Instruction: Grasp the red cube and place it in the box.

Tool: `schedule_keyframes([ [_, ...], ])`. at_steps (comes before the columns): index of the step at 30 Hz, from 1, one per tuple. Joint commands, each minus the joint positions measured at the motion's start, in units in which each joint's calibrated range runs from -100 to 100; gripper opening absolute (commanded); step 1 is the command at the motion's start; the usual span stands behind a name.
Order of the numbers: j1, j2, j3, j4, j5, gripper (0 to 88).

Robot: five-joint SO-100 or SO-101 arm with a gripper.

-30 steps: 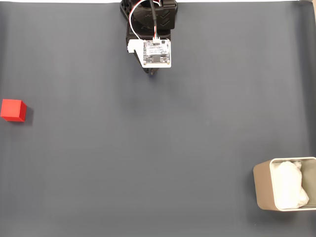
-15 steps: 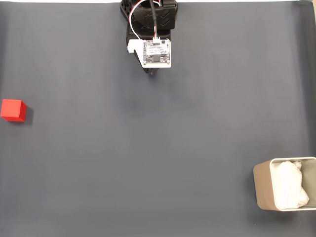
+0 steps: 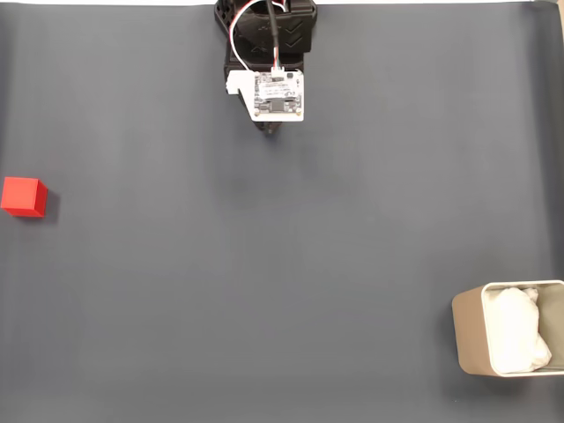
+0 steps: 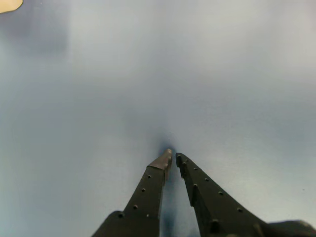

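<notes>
In the fixed view the red cube [image 3: 22, 196] sits on the dark mat at the far left edge. The beige box [image 3: 467, 328], with white lining inside, stands at the bottom right corner, partly cut off by the frame. My arm hangs at the top centre, its white circuit board facing up, and the gripper [image 3: 272, 130] pokes out just below it, far from both cube and box. In the wrist view the gripper [image 4: 173, 155] is shut, its two black fingers meeting at the tips above bare mat with nothing between them.
The dark grey mat [image 3: 282, 264] covers the whole table. A small beige sliver [image 4: 7, 4] shows in the top left corner of the wrist view; I cannot tell what it is.
The arm has shifted very slightly to the left in the fixed view. Cube and box have not moved.
</notes>
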Motion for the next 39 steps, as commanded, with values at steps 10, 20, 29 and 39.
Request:
schedule_keyframes([
  [10, -0.95, 24.69, -40.52, -6.9, 0.68, 0.0],
  [20, -0.39, 49.74, -79.03, 3.59, -0.05, 0.0],
  [29, 4.66, 58.32, -90.71, 9.17, -0.1, 0.0],
  [39, 16.09, 65.42, -96.82, 12.86, -0.54, 0.0],
])
